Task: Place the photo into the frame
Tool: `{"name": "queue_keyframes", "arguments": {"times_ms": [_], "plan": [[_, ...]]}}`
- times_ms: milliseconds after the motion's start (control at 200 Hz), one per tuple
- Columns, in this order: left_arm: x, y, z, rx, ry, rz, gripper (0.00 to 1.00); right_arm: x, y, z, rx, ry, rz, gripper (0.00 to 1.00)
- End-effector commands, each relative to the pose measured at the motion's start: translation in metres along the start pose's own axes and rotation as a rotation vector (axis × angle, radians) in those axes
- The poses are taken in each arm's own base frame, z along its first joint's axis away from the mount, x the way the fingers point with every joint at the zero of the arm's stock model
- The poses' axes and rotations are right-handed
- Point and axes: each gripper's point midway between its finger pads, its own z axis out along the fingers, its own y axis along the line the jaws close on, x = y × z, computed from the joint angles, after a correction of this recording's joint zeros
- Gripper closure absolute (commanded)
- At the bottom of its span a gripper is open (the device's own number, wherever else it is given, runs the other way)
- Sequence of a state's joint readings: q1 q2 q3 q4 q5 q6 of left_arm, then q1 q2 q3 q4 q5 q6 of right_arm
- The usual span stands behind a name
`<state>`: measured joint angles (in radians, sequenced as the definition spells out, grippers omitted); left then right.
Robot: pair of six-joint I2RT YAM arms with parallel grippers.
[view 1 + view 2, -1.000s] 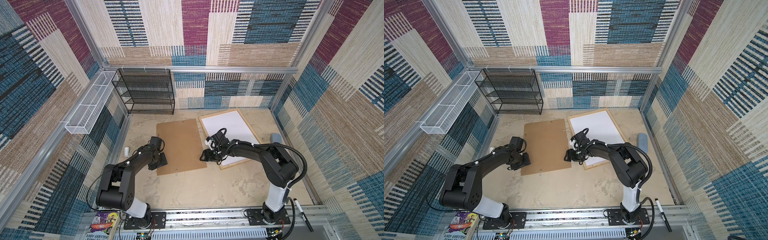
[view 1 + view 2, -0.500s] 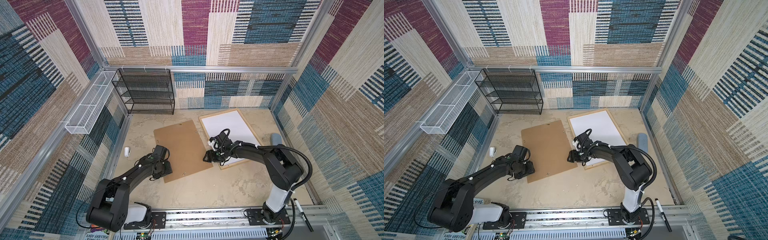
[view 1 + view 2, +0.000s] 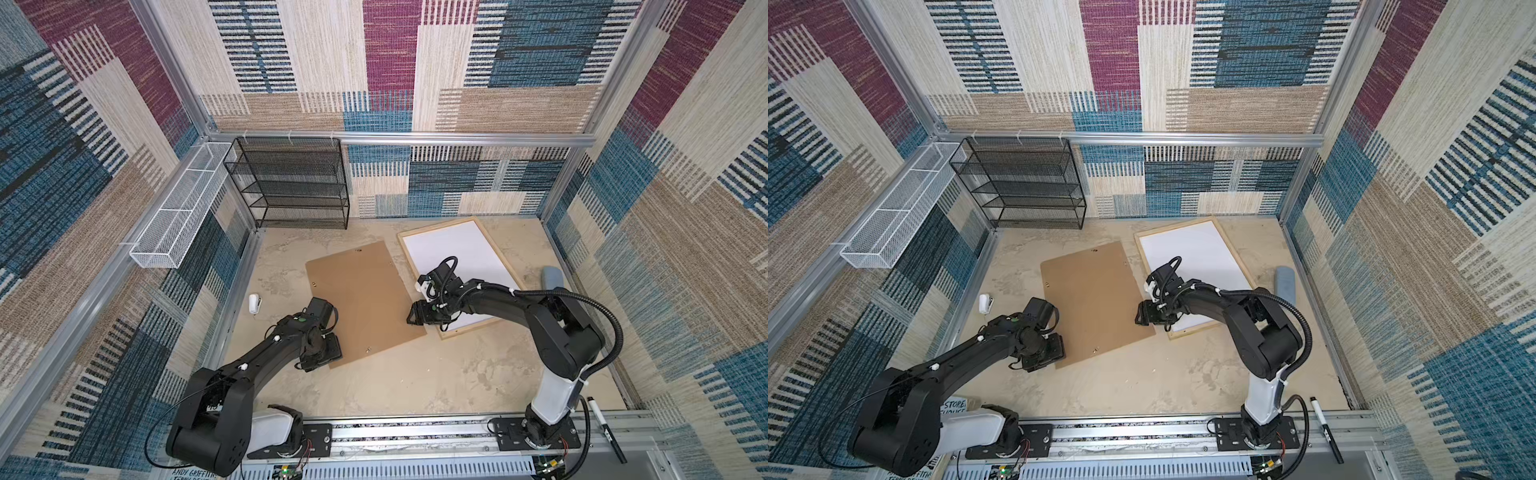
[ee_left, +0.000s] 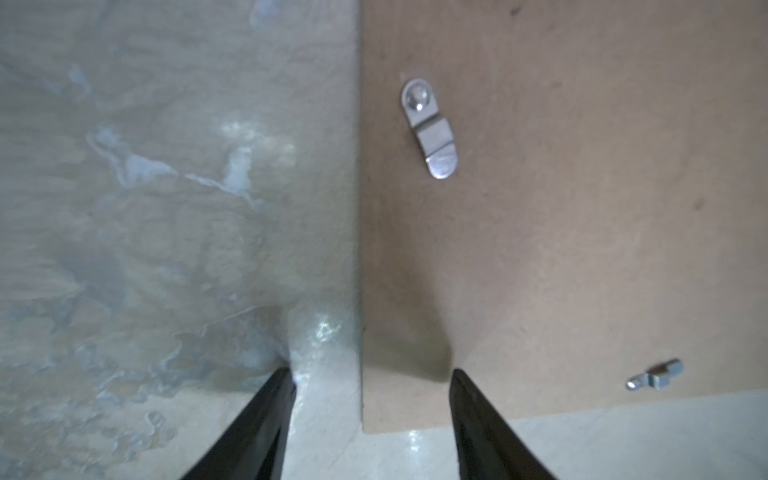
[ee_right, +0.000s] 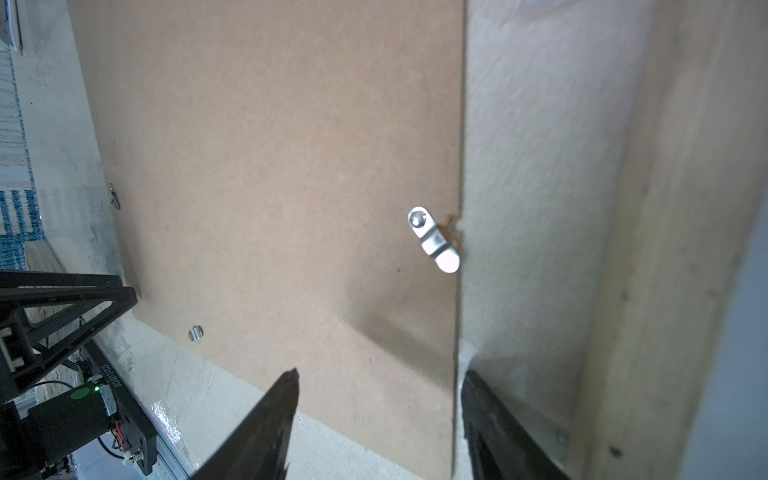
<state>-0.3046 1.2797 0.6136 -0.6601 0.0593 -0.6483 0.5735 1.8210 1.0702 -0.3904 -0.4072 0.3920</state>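
The frame, thin pale wood rails, lies flat at the back right. A plain white sheet with no window fills it; I take it for the photo's white back. The brown backing board lies askew on the table to its left. My left gripper is open, straddling the board's near-left corner, one finger over the board and one over the table. My right gripper is open astride the board's near-right edge, beside the frame's rail.
A black wire-mesh rack stands at the back left, with a white wire basket on the left wall. A small white object lies left of the board, a grey-blue one by the right wall. Metal turn clips sit on the board.
The backing board has turned and slid toward the near edge. My left gripper came nearer with the board's corner, its jaws a little wider. The right gripper shifted only slightly.
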Motion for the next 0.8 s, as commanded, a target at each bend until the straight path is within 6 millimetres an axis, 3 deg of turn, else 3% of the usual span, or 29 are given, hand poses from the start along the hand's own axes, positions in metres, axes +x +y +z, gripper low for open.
{"name": "queue_keyframes", "arguments": {"times_ms": [0,796], "plan": [[0.007,-0.006,0.004,0.051,0.021,-0.030,0.37,0.016,-0.014,0.006,0.046,0.052,0.028,0.35],[-0.011,-0.033,0.001,0.193,-0.067,-0.025,0.37,0.031,-0.005,0.013,-0.044,0.071,0.058,0.36]]}}
